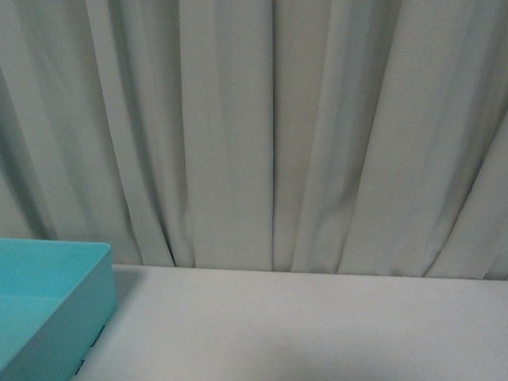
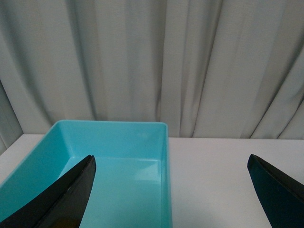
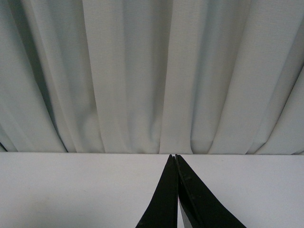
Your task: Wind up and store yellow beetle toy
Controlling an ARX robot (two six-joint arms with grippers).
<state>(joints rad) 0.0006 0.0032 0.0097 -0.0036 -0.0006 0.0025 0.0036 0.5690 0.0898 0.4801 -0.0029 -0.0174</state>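
Note:
The yellow beetle toy is out of view in every frame. My left gripper (image 2: 171, 164) is open, its black fingers (image 2: 66, 194) spread wide, above the near right part of a turquoise bin (image 2: 164, 161) and the white table beside it. The bin looks empty where it shows. My right gripper (image 3: 174, 157) is shut with nothing between its black fingertips, low over the bare white table. Neither arm shows in the front view.
The turquoise bin also shows at the lower left of the front view (image 1: 99, 298). A white table (image 1: 317, 325) runs back to a pale grey curtain (image 1: 262, 135) that closes off the far side.

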